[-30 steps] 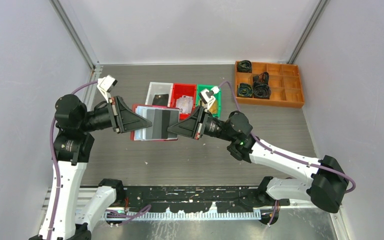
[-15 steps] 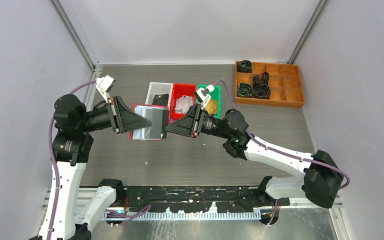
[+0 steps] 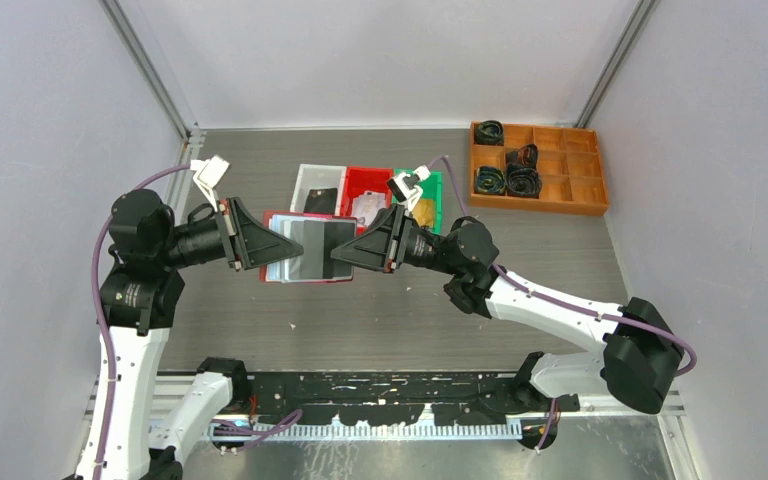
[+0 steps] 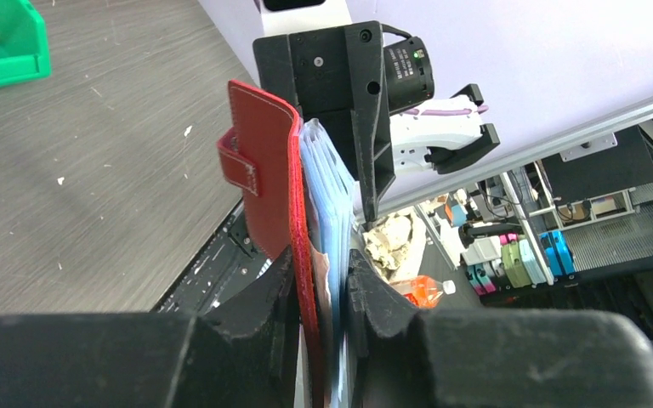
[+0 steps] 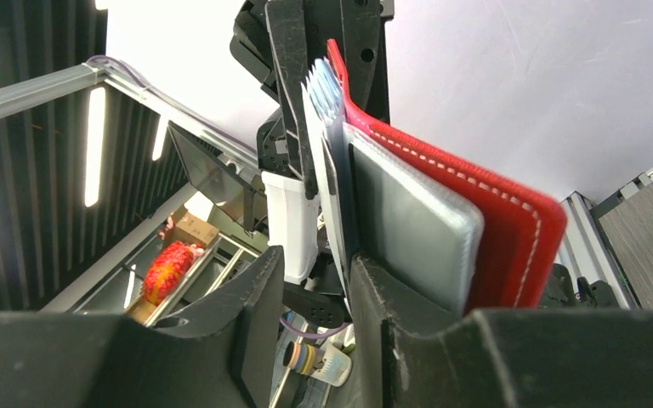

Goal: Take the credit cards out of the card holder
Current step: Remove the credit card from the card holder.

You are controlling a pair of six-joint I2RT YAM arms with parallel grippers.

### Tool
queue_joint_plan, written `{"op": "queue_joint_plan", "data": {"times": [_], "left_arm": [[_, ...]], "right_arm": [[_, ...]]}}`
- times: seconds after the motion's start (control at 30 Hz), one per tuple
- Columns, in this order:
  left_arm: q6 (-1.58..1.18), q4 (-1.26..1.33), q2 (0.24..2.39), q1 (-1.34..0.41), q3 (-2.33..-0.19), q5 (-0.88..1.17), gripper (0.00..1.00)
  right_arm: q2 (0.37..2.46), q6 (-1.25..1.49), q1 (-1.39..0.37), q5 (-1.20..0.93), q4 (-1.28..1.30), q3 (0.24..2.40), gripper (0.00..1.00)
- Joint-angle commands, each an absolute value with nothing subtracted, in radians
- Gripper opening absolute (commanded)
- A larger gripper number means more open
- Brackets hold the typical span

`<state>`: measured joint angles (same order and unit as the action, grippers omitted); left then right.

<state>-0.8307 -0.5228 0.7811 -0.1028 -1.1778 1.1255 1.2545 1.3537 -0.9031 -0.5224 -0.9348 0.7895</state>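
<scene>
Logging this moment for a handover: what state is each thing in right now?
card holder, open, held off the table
left tool, shut on the card holder
right tool, open around the card holder's other edge
white bin, holds a dark card
red bin, holds a pale card
green bin, holds a gold card

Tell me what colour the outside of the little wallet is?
The card holder is red all over its outside, clearest in the left wrist view.
</scene>
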Motion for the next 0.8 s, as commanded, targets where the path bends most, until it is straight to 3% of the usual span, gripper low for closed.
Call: {"op": "queue_joint_plan", "data": {"times": [0.0, 0.13, 0.43, 0.77], "left_arm": [[-0.778, -0.551, 0.765, -0.104, -1.229, 1.106, 0.00], [-0.776, -0.555, 0.764, -0.105, -1.236, 1.111, 0.00], [-0.796, -0.528, 0.765, -0.104, -1.239, 1.142, 0.00], [-0.728, -0.557, 0.782, -0.104, -1.259, 1.121, 0.00]], "right_arm": [[1.226, 1.348, -0.902, -0.537, -0.986, 0.854, 0.38], [1.253, 1.356, -0.902, -0.552, -0.986, 0.874, 0.30], [1.212, 1.350, -0.878, -0.534, -0.986, 0.823, 0.01], [1.048, 1.367, -0.679, -0.595, -0.872, 0.726, 0.01]]}}
